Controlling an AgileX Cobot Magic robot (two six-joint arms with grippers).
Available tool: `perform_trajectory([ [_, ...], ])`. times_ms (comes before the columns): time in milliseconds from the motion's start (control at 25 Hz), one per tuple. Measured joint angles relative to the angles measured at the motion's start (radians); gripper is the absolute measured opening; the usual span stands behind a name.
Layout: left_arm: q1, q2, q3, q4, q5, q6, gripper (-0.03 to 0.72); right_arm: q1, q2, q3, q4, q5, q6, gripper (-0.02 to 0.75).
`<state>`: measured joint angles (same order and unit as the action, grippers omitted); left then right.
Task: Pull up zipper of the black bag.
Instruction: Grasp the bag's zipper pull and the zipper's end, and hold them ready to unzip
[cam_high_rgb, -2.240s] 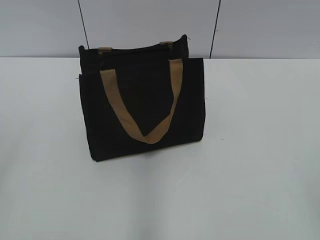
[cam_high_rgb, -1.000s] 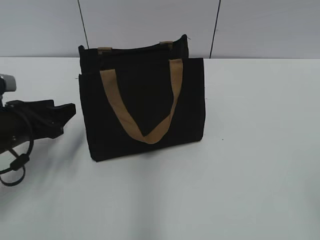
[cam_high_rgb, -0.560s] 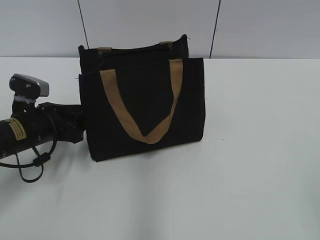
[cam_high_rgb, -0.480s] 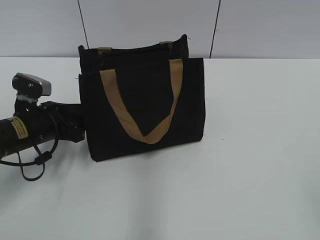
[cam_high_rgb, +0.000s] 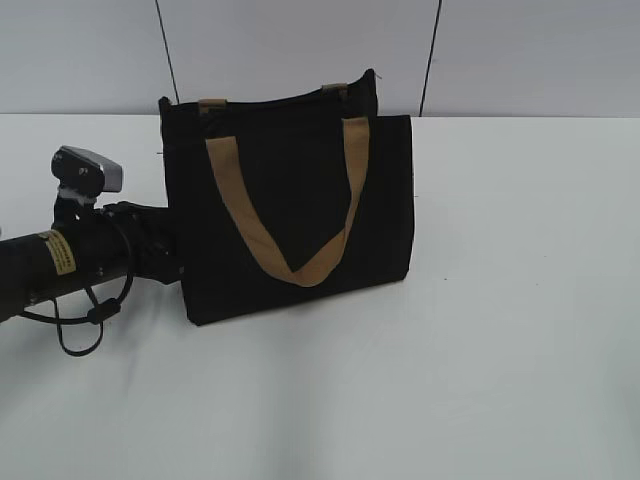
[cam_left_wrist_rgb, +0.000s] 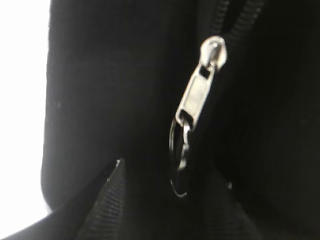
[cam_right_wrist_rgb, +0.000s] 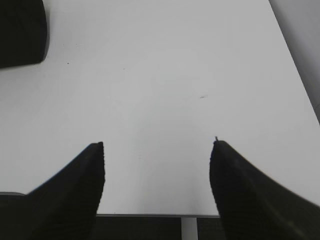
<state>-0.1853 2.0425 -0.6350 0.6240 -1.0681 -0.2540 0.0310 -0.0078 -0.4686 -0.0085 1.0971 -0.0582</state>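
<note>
The black bag (cam_high_rgb: 300, 215) stands upright on the white table, with a tan strap (cam_high_rgb: 300, 270) hanging down its front. My left gripper (cam_high_rgb: 172, 250) is pressed against the bag's left end. In the left wrist view its two fingers are apart (cam_left_wrist_rgb: 172, 175). The zipper's silver pull tab (cam_left_wrist_rgb: 200, 92) and its dark ring (cam_left_wrist_rgb: 179, 160) hang between and just above the fingertips, below the black zip line (cam_left_wrist_rgb: 245, 15). My right gripper (cam_right_wrist_rgb: 157, 145) is open and empty over bare table. It does not show in the exterior view.
The white table (cam_high_rgb: 500, 350) extends to the front and right of the bag. A grey panelled wall (cam_high_rgb: 300, 40) stands close behind it. A corner of the bag (cam_right_wrist_rgb: 20, 30) shows at the top left of the right wrist view, and the table's edge (cam_right_wrist_rgb: 150, 215) at the bottom.
My left arm came in from the left and moved right until its gripper met the bag's left end. The bag shifted slightly to the right.
</note>
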Motion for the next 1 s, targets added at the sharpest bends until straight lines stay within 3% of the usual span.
perform_trajectory([
  [120, 0.0, 0.004, -0.011, 0.01, -0.006, -0.001, 0.329, 0.0, 0.0, 0.0, 0.0, 0.0, 0.001, 0.503],
  [280, 0.0, 0.004, -0.011, 0.024, -0.01, -0.001, 0.158, 0.0, 0.0, 0.0, 0.0, 0.0, 0.001, 0.503],
  [320, 0.0, 0.004, -0.011, 0.024, -0.01, -0.001, 0.158, 0.0, 0.0, 0.0, 0.0, 0.0, 0.001, 0.503],
  [360, 0.0, 0.004, -0.011, 0.025, -0.01, -0.001, 0.049, 0.0, 0.0, 0.0, 0.0, 0.0, 0.001, 0.503],
  [400, 0.0, 0.004, -0.011, 0.026, -0.01, -0.001, 0.026, 0.0, 0.0, 0.0, 0.0, 0.0, 0.001, 0.503],
  [600, 0.003, -0.042, -0.011, 0.026, 0.056, -0.001, 0.023, 0.0, 0.0, 0.0, 0.0, 0.0, 0.001, 0.503],
  [1000, 0.014, -0.375, -0.011, 0.02, 0.356, -0.001, 0.022, 0.0, 0.0, 0.0, 0.0, 0.0, 0.001, 0.503],
])
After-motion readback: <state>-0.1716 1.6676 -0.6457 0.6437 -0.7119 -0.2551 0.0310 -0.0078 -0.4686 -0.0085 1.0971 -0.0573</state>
